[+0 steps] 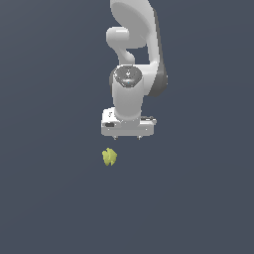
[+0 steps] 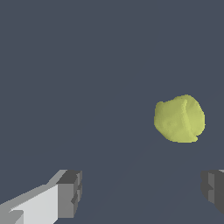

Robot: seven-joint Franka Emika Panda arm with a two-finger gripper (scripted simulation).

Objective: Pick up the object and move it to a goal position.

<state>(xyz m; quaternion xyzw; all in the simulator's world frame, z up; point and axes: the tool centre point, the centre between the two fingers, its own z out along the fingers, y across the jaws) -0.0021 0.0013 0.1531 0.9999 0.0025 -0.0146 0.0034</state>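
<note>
The object [image 1: 109, 157] is a small yellow-green lumpy item lying on the dark grey floor, a little below and toward the exterior view's left of my gripper [image 1: 127, 138]. My white gripper hangs above the floor, pointing down, with its short fingertips [image 1: 139, 138] spread. In the wrist view the object [image 2: 179, 118] looks rounded with a ridge across it, and it lies beyond the gap between the two grey fingers [image 2: 70, 193], closer to the one at the frame's edge [image 2: 214, 190]. Nothing sits between the fingers, and the gripper [image 2: 142, 192] is open.
The white arm [image 1: 135, 44] rises behind the gripper toward the back of the scene. A uniform dark grey floor [image 1: 49, 198] surrounds the object.
</note>
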